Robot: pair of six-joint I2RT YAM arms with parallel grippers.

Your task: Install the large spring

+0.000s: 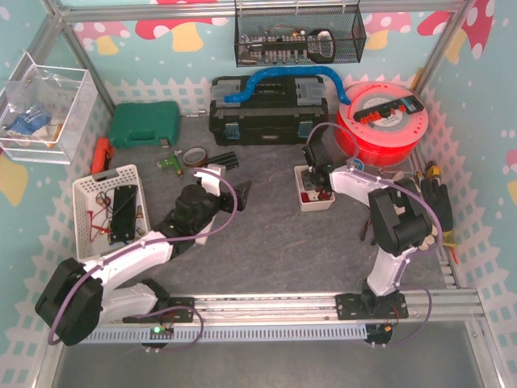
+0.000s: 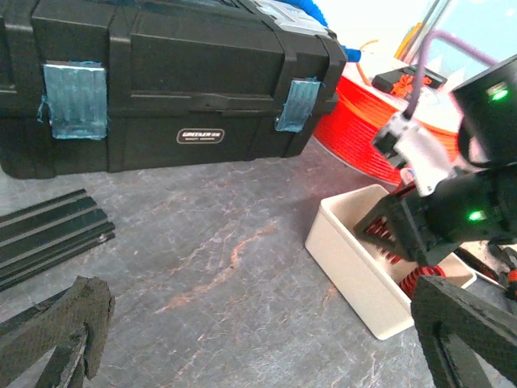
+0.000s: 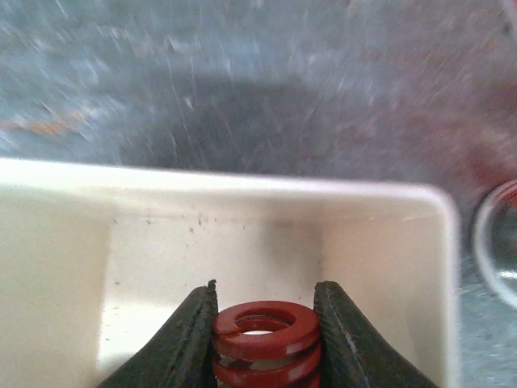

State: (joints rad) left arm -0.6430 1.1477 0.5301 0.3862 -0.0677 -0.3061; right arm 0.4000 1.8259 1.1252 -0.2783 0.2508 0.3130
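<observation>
A large red coil spring (image 3: 266, 335) stands between the black fingers of my right gripper (image 3: 265, 319), which is shut on its sides inside a small white bin (image 3: 242, 194). From above, the right gripper (image 1: 317, 184) reaches down into that bin (image 1: 304, 201) near the table's middle right. The left wrist view shows the bin (image 2: 355, 271) from the side with red coils (image 2: 422, 279) under the right arm's black jaws. My left gripper (image 1: 212, 174) hovers open over the table at centre left, its fingertips (image 2: 81, 311) empty.
A black toolbox (image 1: 266, 121) and red filament spool (image 1: 384, 121) stand at the back. A green case (image 1: 145, 123) and a white basket (image 1: 85, 202) of parts sit left. Black rails (image 2: 48, 234) lie near the left gripper. Tools (image 1: 436, 194) line the right edge.
</observation>
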